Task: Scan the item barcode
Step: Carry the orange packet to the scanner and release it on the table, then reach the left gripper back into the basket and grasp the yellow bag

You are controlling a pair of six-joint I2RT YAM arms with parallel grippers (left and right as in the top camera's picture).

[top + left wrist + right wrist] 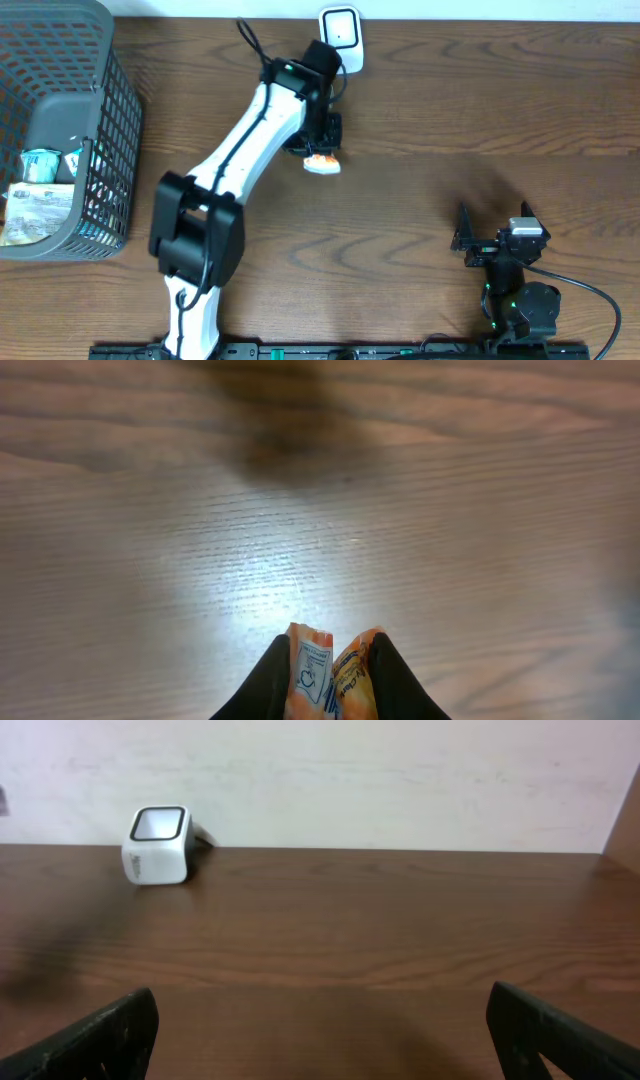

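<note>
Overhead: left gripper clamps 1 small orange-and-white crinkled packet near white boxy scanner; scan seemingly pending; right gripper gapes empty.

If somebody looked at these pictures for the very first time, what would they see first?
Probably the long white left arm stretched across the table, its hand pinching a small orange-and-white packet near the white barcode scanner at the far edge. Next, the grey basket on the left, with more packets inside.
</note>
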